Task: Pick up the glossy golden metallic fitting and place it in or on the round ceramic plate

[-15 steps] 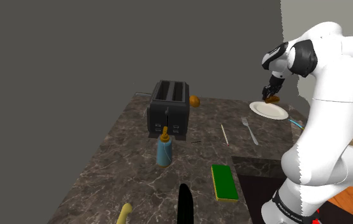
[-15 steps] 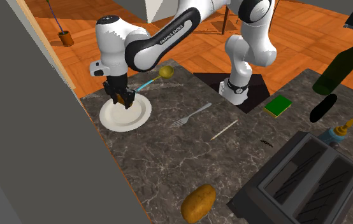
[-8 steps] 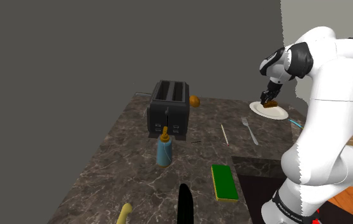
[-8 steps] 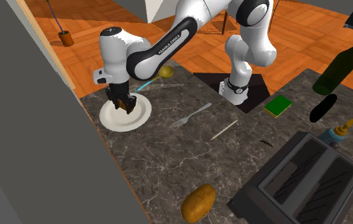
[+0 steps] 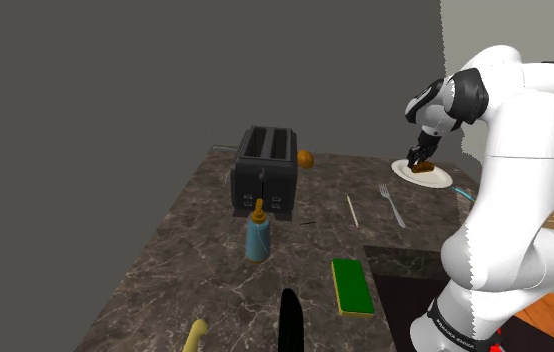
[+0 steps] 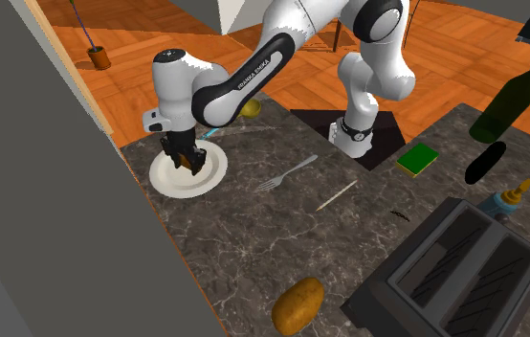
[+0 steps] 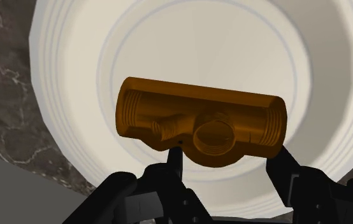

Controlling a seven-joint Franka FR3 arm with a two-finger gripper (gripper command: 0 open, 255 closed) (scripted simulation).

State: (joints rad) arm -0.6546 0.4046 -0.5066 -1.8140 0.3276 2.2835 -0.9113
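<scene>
Above the dark marbled worktop (image 6: 282, 230) and the round white plate (image 7: 169, 38) set on it, the black tool (image 7: 227, 158) is seen closed on the golden-brown fitting (image 7: 201, 121), which, being rounded, might be sent rolling off the plate if released before being lowered fully.

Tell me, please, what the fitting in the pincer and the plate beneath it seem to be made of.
The fitting looks like brass-coloured metal: threaded ends, faint sheen. The plate is probably glazed ceramic: smooth, off-white, ringed.
</scene>
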